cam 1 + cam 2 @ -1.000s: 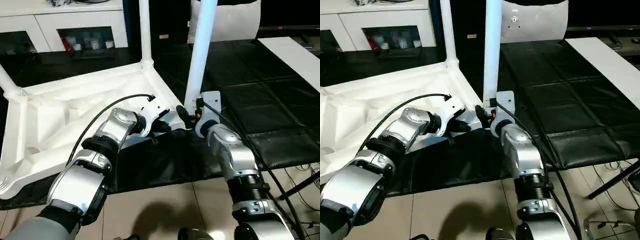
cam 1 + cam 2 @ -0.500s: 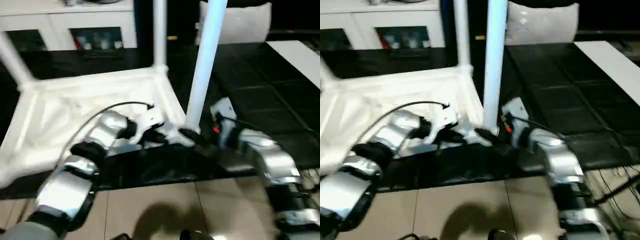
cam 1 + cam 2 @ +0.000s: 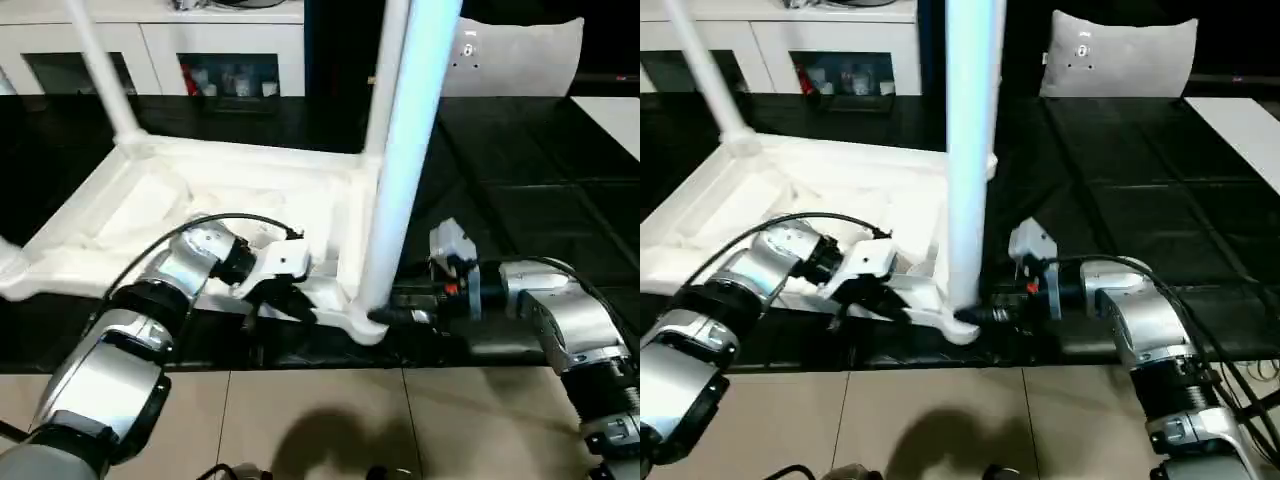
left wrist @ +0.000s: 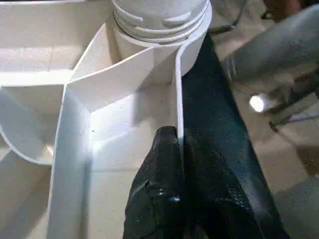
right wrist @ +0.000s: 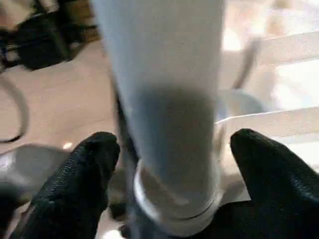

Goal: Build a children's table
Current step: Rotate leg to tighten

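The children's table lies upside down, its white ribbed top (image 3: 200, 200) on the black mat. A white leg (image 3: 405, 150) stands upright in the near corner socket (image 3: 358, 318). Two more legs (image 3: 100, 70) (image 3: 385, 70) rise from the far corners. My left gripper (image 4: 179, 144) is shut on the thin rim of the top just beside that near socket. My right gripper (image 5: 174, 159) comes in low from the right. It is open, with one finger (image 5: 94, 164) on each side of the leg's base and a gap to the leg on both sides.
A grey-white pillow (image 3: 520, 55) leans at the back right, and a white cabinet with glass doors (image 3: 200, 50) stands at the back left. A black mat covers the work table to the right, with a white board (image 3: 612, 115) at the edge. Tiled floor (image 3: 300, 420) lies in front.
The whole view has shifted. My right arm has dropped and now reaches the leg's base from the right side. The left gripper keeps its hold on the rim.
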Available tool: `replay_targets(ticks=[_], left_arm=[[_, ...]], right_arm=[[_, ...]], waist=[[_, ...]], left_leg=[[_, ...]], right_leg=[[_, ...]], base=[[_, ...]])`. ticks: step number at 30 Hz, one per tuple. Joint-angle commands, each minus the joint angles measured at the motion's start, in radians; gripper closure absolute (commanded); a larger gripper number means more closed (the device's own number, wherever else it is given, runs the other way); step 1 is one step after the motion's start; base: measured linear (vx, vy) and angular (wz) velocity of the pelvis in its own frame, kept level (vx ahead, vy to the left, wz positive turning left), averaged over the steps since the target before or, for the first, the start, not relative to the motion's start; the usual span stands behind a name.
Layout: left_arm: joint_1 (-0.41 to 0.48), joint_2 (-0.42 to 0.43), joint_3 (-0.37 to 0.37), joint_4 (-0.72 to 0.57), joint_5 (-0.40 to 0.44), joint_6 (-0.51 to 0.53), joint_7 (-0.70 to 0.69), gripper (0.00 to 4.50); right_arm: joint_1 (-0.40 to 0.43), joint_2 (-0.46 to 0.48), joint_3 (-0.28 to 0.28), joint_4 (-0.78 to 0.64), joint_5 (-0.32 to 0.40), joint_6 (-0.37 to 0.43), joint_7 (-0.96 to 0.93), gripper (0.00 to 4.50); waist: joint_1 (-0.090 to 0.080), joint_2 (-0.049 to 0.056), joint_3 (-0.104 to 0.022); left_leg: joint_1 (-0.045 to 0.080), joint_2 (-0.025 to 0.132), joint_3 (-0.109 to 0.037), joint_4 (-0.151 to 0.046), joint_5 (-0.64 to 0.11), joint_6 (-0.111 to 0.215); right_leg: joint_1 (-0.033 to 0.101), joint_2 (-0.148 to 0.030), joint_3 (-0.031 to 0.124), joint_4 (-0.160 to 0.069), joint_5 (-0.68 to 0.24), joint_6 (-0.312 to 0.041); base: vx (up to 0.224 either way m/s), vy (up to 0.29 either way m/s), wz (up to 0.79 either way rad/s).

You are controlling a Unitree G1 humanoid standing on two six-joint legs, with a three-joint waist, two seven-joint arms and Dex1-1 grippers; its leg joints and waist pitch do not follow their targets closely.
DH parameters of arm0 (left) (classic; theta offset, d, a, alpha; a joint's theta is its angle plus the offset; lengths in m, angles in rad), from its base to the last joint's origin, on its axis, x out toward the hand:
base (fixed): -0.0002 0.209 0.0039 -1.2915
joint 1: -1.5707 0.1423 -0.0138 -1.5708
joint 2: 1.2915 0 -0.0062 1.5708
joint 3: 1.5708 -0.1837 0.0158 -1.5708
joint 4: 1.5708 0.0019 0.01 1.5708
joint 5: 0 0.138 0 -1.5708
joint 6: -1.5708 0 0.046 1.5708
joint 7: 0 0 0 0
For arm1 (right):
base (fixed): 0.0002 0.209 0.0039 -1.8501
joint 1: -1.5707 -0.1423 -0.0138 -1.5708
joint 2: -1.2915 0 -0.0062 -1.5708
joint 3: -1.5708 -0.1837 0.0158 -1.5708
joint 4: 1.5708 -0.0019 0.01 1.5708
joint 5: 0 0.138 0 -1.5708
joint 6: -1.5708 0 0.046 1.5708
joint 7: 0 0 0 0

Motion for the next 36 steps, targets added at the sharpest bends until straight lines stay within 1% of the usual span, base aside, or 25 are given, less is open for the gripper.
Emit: replay_targets(ticks=[1, 2, 3, 4, 9, 10, 14, 16, 17, 18, 19, 20, 22, 23, 24, 25, 26, 27, 28, 29, 30, 31, 33, 35, 36], left_arm=[[-0.026, -0.008, -0.023, -0.048, -0.003, -0.033, -0.051, 4.50], [-0.027, -0.008, -0.022, -0.048, -0.003, -0.034, -0.053, 4.50], [-0.030, -0.010, -0.022, -0.045, -0.002, -0.037, -0.054, 4.50], [-0.032, -0.010, -0.022, -0.043, -0.002, -0.039, -0.054, 4.50], [-0.033, -0.012, -0.023, -0.043, -0.002, -0.042, -0.055, 4.50], [-0.032, -0.013, -0.023, -0.043, -0.002, -0.044, -0.057, 4.50], [-0.031, -0.011, -0.023, -0.039, -0.001, -0.051, -0.058, 4.50], [-0.031, -0.011, -0.022, -0.036, 0.000, -0.047, -0.054, 4.50], [-0.031, -0.012, -0.020, -0.035, 0.000, -0.043, -0.050, 4.50], [-0.031, -0.013, -0.016, -0.034, -0.002, -0.033, -0.042, 4.50], [-0.033, -0.017, -0.010, -0.030, 0.001, -0.011, -0.018, 4.50], [-0.034, -0.020, -0.006, -0.028, 0.004, 0.006, 0.001, 4.50], [-0.041, -0.034, 0.008, -0.027, 0.003, 0.076, 0.047, 4.50], [-0.043, -0.046, 0.021, -0.031, -0.006, 0.118, 0.070, 4.50], [-0.044, -0.049, 0.025, -0.032, -0.009, 0.132, 0.077, 4.50], [-0.051, -0.074, 0.046, -0.034, -0.018, 0.207, 0.138, 4.50], [-0.051, -0.074, 0.046, -0.034, -0.018, 0.207, 0.138, 4.50], [-0.053, -0.087, 0.052, -0.031, -0.013, 0.231, 0.185, 4.50], [-0.056, -0.096, 0.056, -0.028, -0.008, 0.245, 0.220, 4.50], [-0.056, -0.097, 0.057, -0.027, -0.008, 0.248, 0.224, 4.50], [-0.067, -0.131, 0.077, -0.018, -0.009, 0.309, 0.321, 4.50], [-0.067, -0.131, 0.077, -0.018, -0.009, 0.309, 0.321, 4.50], [-0.082, -0.169, 0.105, -0.010, -0.017, 0.376, 0.419, 4.50], [-0.100, -0.213, 0.143, -0.009, -0.027, 0.431, 0.547, 4.50], [-0.107, -0.233, 0.164, -0.009, -0.037, 0.447, 0.601, 4.50]], right_arm=[[-0.027, -0.006, 0.029, 0.011, 0.008, -0.016, 0.042, 0.87], [-0.030, -0.005, 0.035, 0.017, 0.005, -0.019, 0.046, 1.08], [-0.036, 0.000, 0.041, 0.027, 0.005, -0.019, 0.055, 1.08], [-0.039, 0.004, 0.044, 0.033, 0.007, -0.018, 0.061, 1.27], [-0.043, 0.007, 0.051, 0.038, 0.011, -0.013, 0.078, 1.47], [-0.044, 0.007, 0.054, 0.039, 0.013, -0.009, 0.088, 1.75], [-0.043, 0.006, 0.063, 0.042, 0.016, 0.007, 0.114, 1.87], [-0.034, 0.004, 0.068, 0.029, 0.026, 0.020, 0.121, 2.24], [-0.032, 0.005, 0.066, 0.024, 0.032, 0.027, 0.120, 2.24], [-0.026, 0.010, 0.062, 0.013, 0.044, 0.043, 0.116, 2.26], [-0.017, 0.020, 0.053, -0.003, 0.060, 0.062, 0.102, 2.32], [-0.012, 0.028, 0.046, -0.014, 0.072, 0.075, 0.091, 2.37], [0.005, 0.051, 0.031, -0.048, 0.092, 0.109, 0.044, 2.42], [0.011, 0.072, 0.025, -0.061, 0.085, 0.124, -0.010, 2.42], [0.013, 0.078, 0.023, -0.066, 0.083, 0.129, -0.027, 2.42], [0.022, 0.126, 0.014, -0.082, 0.050, 0.155, -0.151, 2.42], [0.022, 0.126, 0.014, -0.082, 0.050, 0.155, -0.151, 2.43], [0.023, 0.160, 0.006, -0.077, 0.026, 0.160, -0.232, 2.43], [0.022, 0.188, -0.003, -0.069, 0.009, 0.160, -0.290, 2.43], [0.022, 0.191, -0.004, -0.068, 0.007, 0.161, -0.296, 2.43], [0.011, 0.274, -0.031, -0.043, -0.030, 0.168, -0.462, 2.43], [0.011, 0.274, -0.031, -0.043, -0.030, 0.168, -0.462, 2.45], [-0.003, 0.352, -0.054, -0.014, -0.065, 0.168, -0.617, 2.46], [-0.028, 0.444, -0.093, 0.036, -0.094, 0.165, -0.813, 2.47], [-0.039, 0.480, -0.109, 0.059, -0.103, 0.158, -0.889, 2.47]], waist=[[-0.004, -0.015, -0.086], [-0.003, -0.014, -0.086], [-0.003, -0.015, -0.086], [-0.001, -0.014, -0.085], [0.005, -0.016, -0.085], [0.006, -0.016, -0.085], [0.007, -0.016, -0.084], [0.008, -0.016, -0.083], [0.008, -0.016, -0.083], [0.008, -0.016, -0.082], [0.009, -0.006, -0.081], [0.007, -0.010, -0.080], [0.008, -0.012, -0.079], [0.008, -0.006, -0.077], [0.005, -0.008, -0.074], [0.001, -0.009, -0.072], [-0.002, -0.010, -0.070], [-0.014, -0.008, -0.066], [-0.020, -0.008, -0.066], [-0.020, -0.008, -0.066], [-0.041, -0.008, -0.062], [-0.057, -0.007, -0.063], [-0.087, -0.008, -0.065], [-0.102, -0.006, -0.069], [-0.113, -0.003, -0.069]], left_leg=[[0.019, 0.044, -0.005, -0.070, -0.163, 0.099], [0.019, 0.045, -0.005, -0.071, -0.158, 0.099], [0.019, 0.044, -0.004, -0.070, -0.157, 0.099], [0.019, 0.044, -0.004, -0.070, -0.156, 0.098], [0.019, 0.044, -0.004, -0.070, -0.148, 0.097], [0.020, 0.044, -0.004, -0.071, -0.149, 0.097], [0.019, 0.044, -0.004, -0.071, -0.148, 0.099], [0.020, 0.045, -0.004, -0.071, -0.151, 0.098], [0.020, 0.045, -0.004, -0.072, -0.154, 0.096], [0.020, 0.046, -0.005, -0.072, -0.155, 0.094], [0.021, 0.045, -0.005, -0.073, -0.160, 0.091], [0.022, 0.045, -0.005, -0.073, -0.168, 0.086], [0.022, 0.044, -0.004, -0.074, -0.174, 0.079], [0.023, 0.043, -0.006, -0.075, -0.187, 0.072], [0.023, 0.044, -0.005, -0.078, -0.195, 0.066], [0.027, 0.042, -0.005, -0.078, -0.215, 0.052], [0.027, 0.038, -0.007, -0.079, -0.227, 0.046], [0.029, 0.031, -0.011, -0.080, -0.262, 0.024], [0.033, 0.028, -0.011, -0.078, -0.273, 0.019], [0.033, 0.028, -0.011, -0.078, -0.273, 0.019], [0.029, 0.023, -0.015, -0.075, -0.298, 0.008], [0.030, 0.020, -0.020, -0.074, -0.321, 0.004], [0.025, 0.020, -0.025, -0.073, -0.329, 0.012], [0.023, 0.020, -0.026, -0.073, -0.324, 0.015], [0.020, 0.023, -0.029, -0.075, -0.323, 0.019]], right_leg=[[0.067, -0.062, 0.052, -0.050, -0.319, -0.200], [0.067, -0.062, 0.052, -0.049, -0.315, -0.201], [0.066, -0.062, 0.052, -0.050, -0.314, -0.201], [0.066, -0.062, 0.052, -0.050, -0.318, -0.200], [0.066, -0.062, 0.052, -0.049, -0.318, -0.195], [0.065, -0.062, 0.052, -0.049, -0.322, -0.193], [0.065, -0.062, 0.053, -0.050, -0.318, -0.196], [0.065, -0.062, 0.053, -0.050, -0.321, -0.195], [0.065, -0.062, 0.052, -0.051, -0.330, -0.192], [0.065, -0.062, 0.053, -0.051, -0.329, -0.193], [0.064, -0.062, 0.053, -0.051, -0.329, -0.194], [0.065, -0.061, 0.053, -0.054, -0.330, -0.194], [0.065, -0.062, 0.053, -0.055, -0.345, -0.189], [0.065, -0.063, 0.051, -0.059, -0.374, -0.182], [0.065, -0.061, 0.052, -0.062, -0.388, -0.175], [0.061, -0.060, 0.050, -0.068, -0.429, -0.162], [0.063, -0.060, 0.047, -0.070, -0.460, -0.152], [0.061, -0.061, 0.039, -0.087, -0.565, -0.105], [0.059, -0.061, 0.036, -0.092, -0.588, -0.096], [0.059, -0.061, 0.036, -0.092, -0.588, -0.096], [0.060, -0.059, 0.028, -0.099, -0.637, -0.070], [0.060, -0.057, 0.017, -0.109, -0.664, -0.051], [0.065, -0.058, 0.011, -0.111, -0.643, -0.050], [0.067, -0.059, 0.009, -0.113, -0.628, -0.058], [0.068, -0.060, 0.008, -0.110, -0.606, -0.068]], base=[[0.000, 0.000, 0.00], [0.000, 0.000, 0.00], [0.000, 0.000, 0.00], [0.000, 0.000, 0.00], [0.000, 0.000, 0.00], [0.000, 0.000, 0.00], [0.000, 0.000, 0.00], [0.000, 0.000, 0.00], [0.000, 0.000, 0.00], [0.000, 0.000, 0.00], [0.000, 0.000, 0.00], [0.000, 0.000, 0.00], [0.000, 0.000, 0.00], [0.000, 0.000, 0.00], [0.000, 0.000, 0.00], [0.000, 0.000, 0.00], [0.000, 0.000, 0.00], [0.000, 0.000, 0.00], [0.000, 0.000, 0.00], [0.000, 0.000, 0.00], [0.000, 0.000, 0.00], [0.000, 0.000, 0.00], [0.000, 0.000, 0.00], [0.000, 0.000, 0.00], [0.000, 0.000, 0.00]])
